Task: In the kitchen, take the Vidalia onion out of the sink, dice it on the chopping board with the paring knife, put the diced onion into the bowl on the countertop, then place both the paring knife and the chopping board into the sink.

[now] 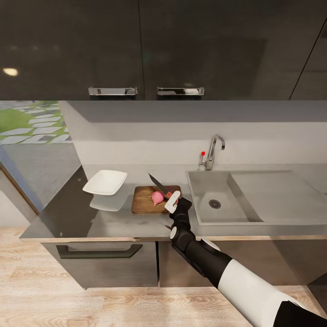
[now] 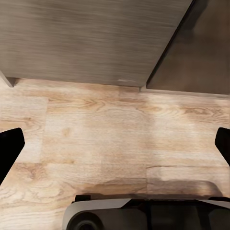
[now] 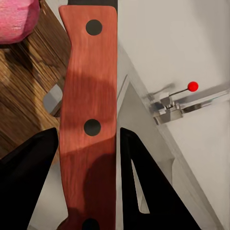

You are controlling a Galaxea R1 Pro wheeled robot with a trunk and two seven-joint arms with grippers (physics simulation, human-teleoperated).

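The pink Vidalia onion point(image 1: 157, 197) rests on the brown chopping board point(image 1: 144, 201), left of the sink point(image 1: 227, 200); the right wrist view catches its pink side, Vidalia onion point(image 3: 17, 19). My right gripper point(image 1: 173, 202) is shut on the paring knife point(image 1: 160, 185) by its red-orange handle point(image 3: 90, 120), dark blade angled up and left just above the onion. The white bowl point(image 1: 105, 182) sits on the countertop point(image 1: 72, 218) left of the board. My left gripper point(image 2: 115, 143) hangs open over the wooden floor, its black fingertips point(image 2: 9, 148) far apart.
A chrome faucet point(image 1: 214, 150) with a red knob point(image 1: 203, 153) stands behind the basin, and a flat drainboard point(image 1: 277, 195) lies to its right. Dark wall cabinets point(image 1: 145, 45) hang overhead. Dark base cabinets point(image 2: 86, 38) meet the floor below the counter.
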